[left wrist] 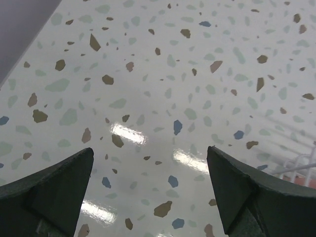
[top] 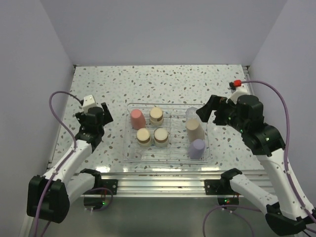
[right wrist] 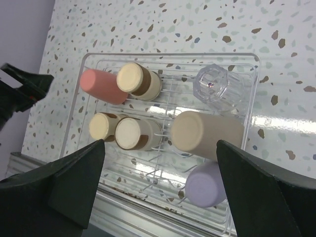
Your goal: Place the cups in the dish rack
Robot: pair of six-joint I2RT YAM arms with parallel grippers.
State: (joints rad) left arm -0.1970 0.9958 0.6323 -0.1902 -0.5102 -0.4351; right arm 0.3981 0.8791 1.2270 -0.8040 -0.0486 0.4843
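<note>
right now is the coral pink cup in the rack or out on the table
In. The coral-pink cup stands inside the walls of the dish rack, in a corner beside a steel cup.

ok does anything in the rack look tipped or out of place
Nothing stands out. The coral-pink cup, three short steel cups with tan bases, clear faceted tumbler, tall beige cup and lavender cup all stand base-up inside the clear plastic dish rack, none tipped, nothing spilled.
</note>
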